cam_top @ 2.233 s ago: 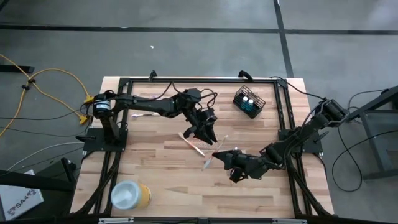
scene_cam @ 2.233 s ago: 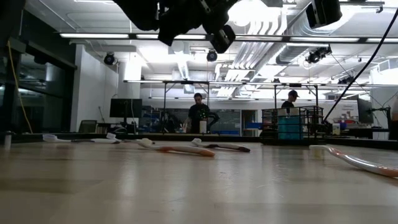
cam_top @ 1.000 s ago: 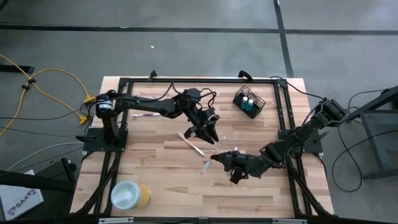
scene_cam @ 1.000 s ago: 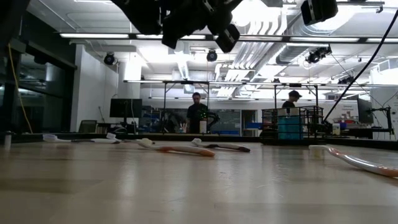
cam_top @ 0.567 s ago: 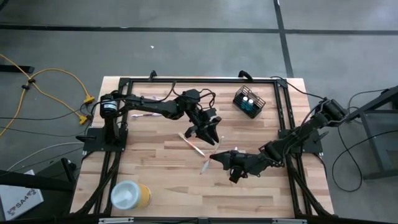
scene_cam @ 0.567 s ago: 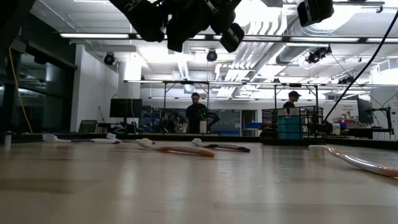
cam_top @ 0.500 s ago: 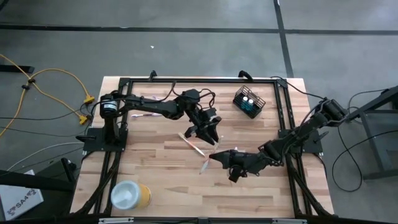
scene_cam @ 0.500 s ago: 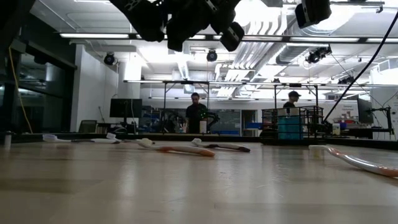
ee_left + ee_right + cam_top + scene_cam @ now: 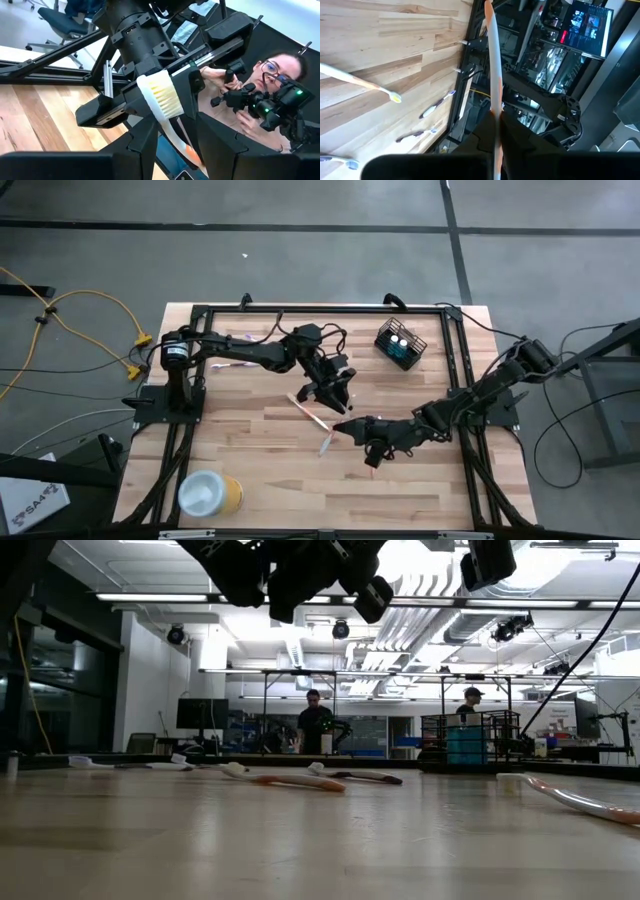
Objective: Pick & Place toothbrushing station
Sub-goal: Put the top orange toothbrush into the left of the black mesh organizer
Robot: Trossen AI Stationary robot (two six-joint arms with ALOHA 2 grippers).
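Observation:
The black wire-mesh holder (image 9: 400,344) stands on its base at the table's far right with two blue tubes in it. My left gripper (image 9: 338,396) is over the table's middle, part open around a toothbrush with white bristles (image 9: 161,94). My right gripper (image 9: 346,428) is just near of it, shut on a pale pink toothbrush (image 9: 492,60). An orange-white toothbrush (image 9: 308,410) lies flat on the table beside them. Pale toothbrushes (image 9: 235,365) lie at the far left. In the low view both grippers are high above the table. My left gripper has the toothbrush's neck just behind the bristle head (image 9: 175,131) between its two parted fingers. The head sticks out past the fingertips, bristles showing, clear of the table. My right gripper pinches the thin pink handle (image 9: 495,107) between its two fingers. The handle runs on straight past the fingertips, along the fingers, clear of the table.
A yellow cylinder with a white top (image 9: 210,495) lies at the near left corner. Black frame rails (image 9: 320,310) run along the table's edges. Several toothbrushes (image 9: 360,82) lie loose on the wood. A person holding controllers (image 9: 260,95) shows beyond the table.
My right gripper has gone a little toward the table's left and far edges with its toothbrush, closer to my left gripper. The toothbrushes on the table have not moved.

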